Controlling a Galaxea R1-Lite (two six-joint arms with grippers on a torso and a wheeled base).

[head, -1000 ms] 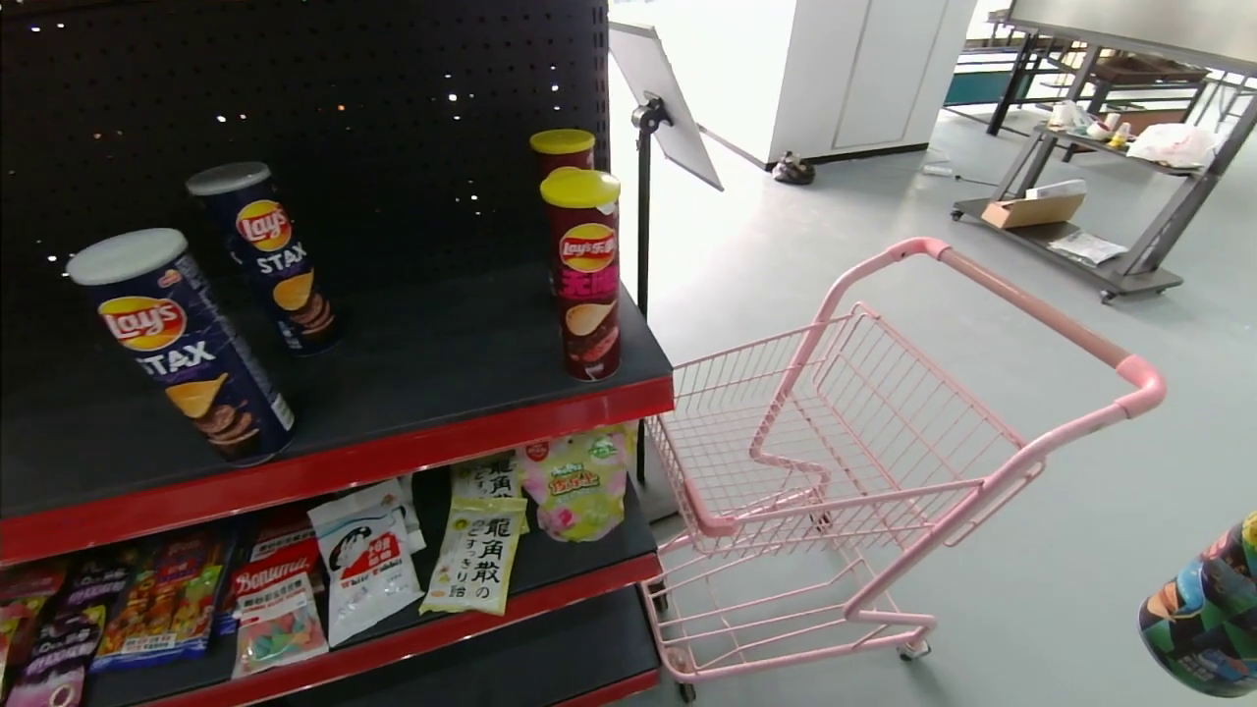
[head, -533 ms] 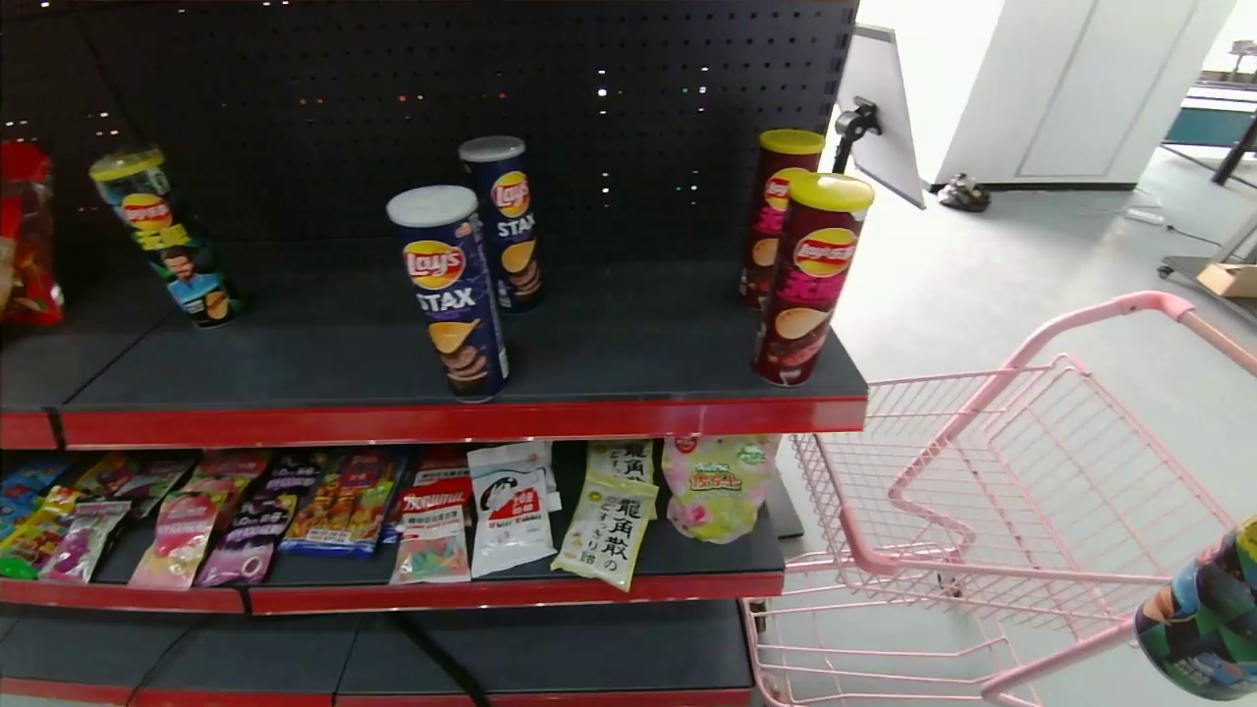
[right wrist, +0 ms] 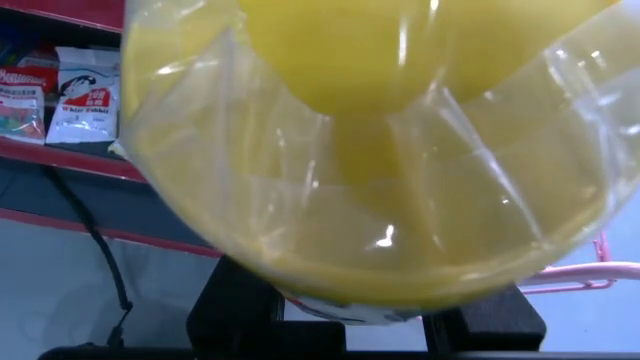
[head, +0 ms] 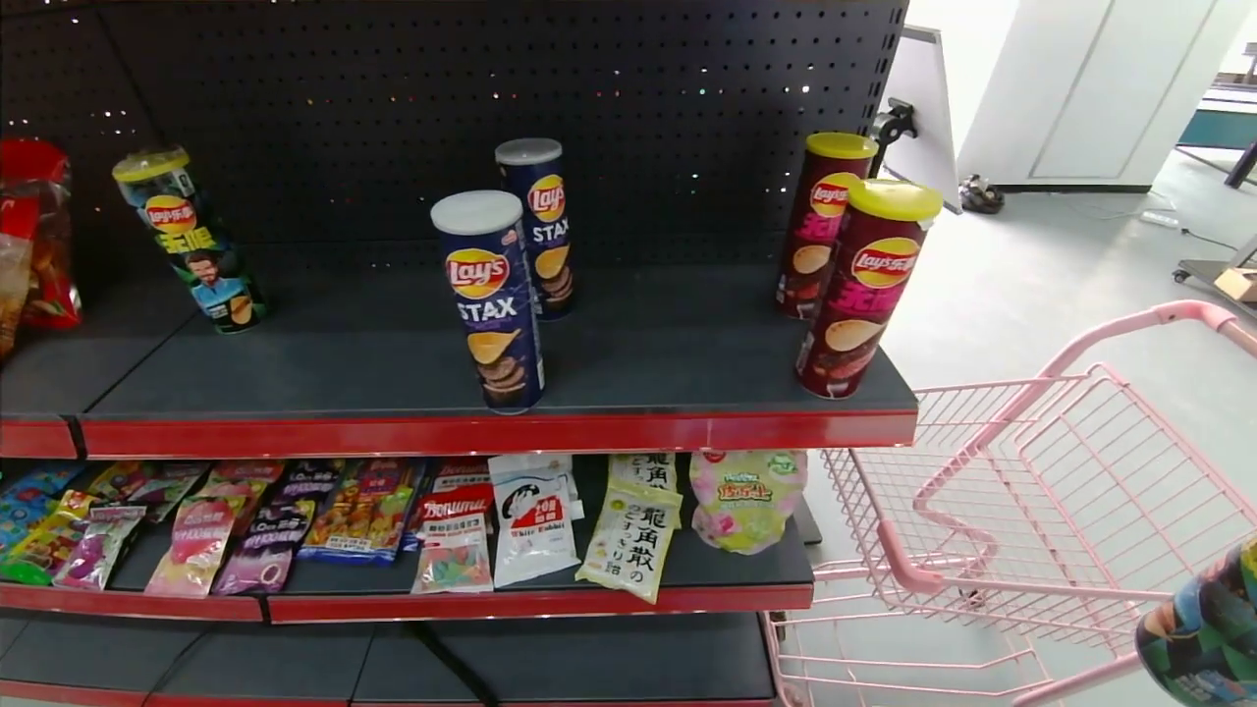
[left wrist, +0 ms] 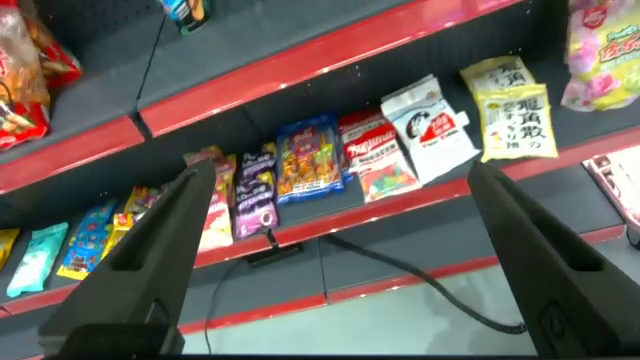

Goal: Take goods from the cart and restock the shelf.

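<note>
1. The right gripper (right wrist: 375,318) clamps a yellow-lidded chip canister (right wrist: 370,150), the lid close against its wrist camera.
2. In the head view, the canister's multicoloured side hangs in that grip. The pink cart (head: 1188,313) sits just to the gripper's left and the shelf (head: 491,432) farther left.
3. The left gripper (left wrist: 340,170) gapes wide and holds nothing, with snack packets (left wrist: 385,160) on a lower tier ahead of its fingers.
</note>
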